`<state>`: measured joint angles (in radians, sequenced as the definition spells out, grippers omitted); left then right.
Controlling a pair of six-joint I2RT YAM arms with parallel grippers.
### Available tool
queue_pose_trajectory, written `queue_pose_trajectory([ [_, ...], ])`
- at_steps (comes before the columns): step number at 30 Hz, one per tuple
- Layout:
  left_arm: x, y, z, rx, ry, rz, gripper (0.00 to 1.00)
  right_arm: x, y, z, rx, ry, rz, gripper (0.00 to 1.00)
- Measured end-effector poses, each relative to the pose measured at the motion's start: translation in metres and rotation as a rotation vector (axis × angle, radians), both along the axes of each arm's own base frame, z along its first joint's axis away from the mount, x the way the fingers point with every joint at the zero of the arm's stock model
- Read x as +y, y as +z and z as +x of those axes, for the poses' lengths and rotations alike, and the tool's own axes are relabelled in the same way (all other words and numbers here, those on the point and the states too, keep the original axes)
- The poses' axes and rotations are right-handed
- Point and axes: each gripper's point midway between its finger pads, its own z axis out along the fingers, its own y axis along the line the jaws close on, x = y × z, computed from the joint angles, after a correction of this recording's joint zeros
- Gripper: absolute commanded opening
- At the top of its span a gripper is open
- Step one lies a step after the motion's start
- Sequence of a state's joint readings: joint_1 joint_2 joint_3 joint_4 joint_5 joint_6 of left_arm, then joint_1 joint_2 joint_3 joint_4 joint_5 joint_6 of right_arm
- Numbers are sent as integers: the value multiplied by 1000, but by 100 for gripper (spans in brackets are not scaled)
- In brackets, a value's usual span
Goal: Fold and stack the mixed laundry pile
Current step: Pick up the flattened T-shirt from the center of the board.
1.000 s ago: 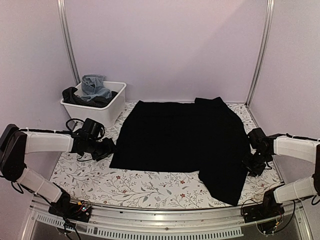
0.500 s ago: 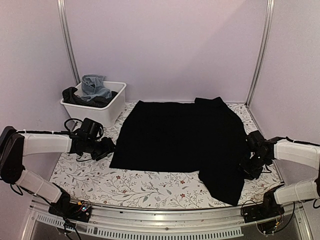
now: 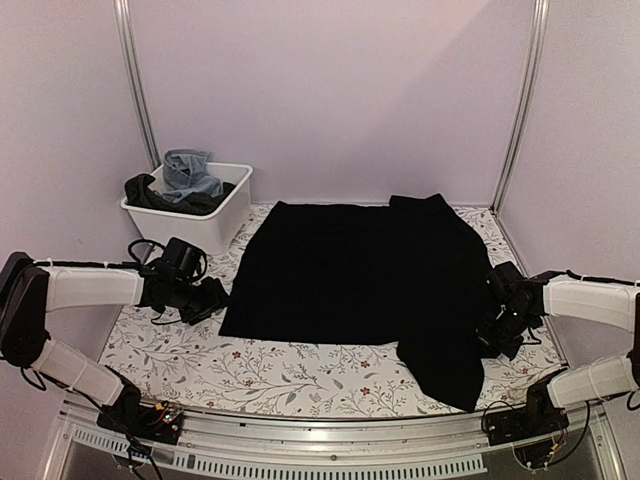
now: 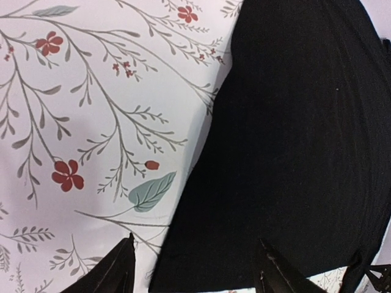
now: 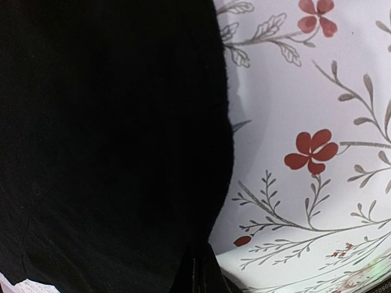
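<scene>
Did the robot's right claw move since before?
Yes. The right gripper slid left across the table, onto the black cloth at its right edge.

- black cloth (image 3: 360, 285): large and plain, spread flat over the middle and right of the floral table (image 3: 300, 365); one flap juts toward the near right edge (its outline is uneven there).
- denim jeans (image 3: 190, 172): light blue, crumpled, topping the white bin (image 3: 235, 205) at far left.
- dark clothes (image 3: 150, 192): bunched beneath the jeans, draping over the bin's left rim.
</scene>
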<state>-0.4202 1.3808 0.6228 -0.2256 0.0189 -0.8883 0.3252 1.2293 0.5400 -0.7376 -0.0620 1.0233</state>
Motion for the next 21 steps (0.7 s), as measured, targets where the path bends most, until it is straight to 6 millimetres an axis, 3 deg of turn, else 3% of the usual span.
queue_pose_trajectory([
  [5, -2, 0, -3, 6, -11, -1, 57, 1, 3, 1, -10, 0, 4, 0],
  [9, -10, 1, -7, 3, -44, 1, 53, 2, 20, 7, -95, -1, 28, 0],
  [13, -17, -7, -17, 35, -75, 21, 53, 2, 34, 12, -161, -3, 43, 0],
  [21, -22, -21, -40, 99, -70, 79, 49, 2, 39, 14, -190, -11, 48, 0],
])
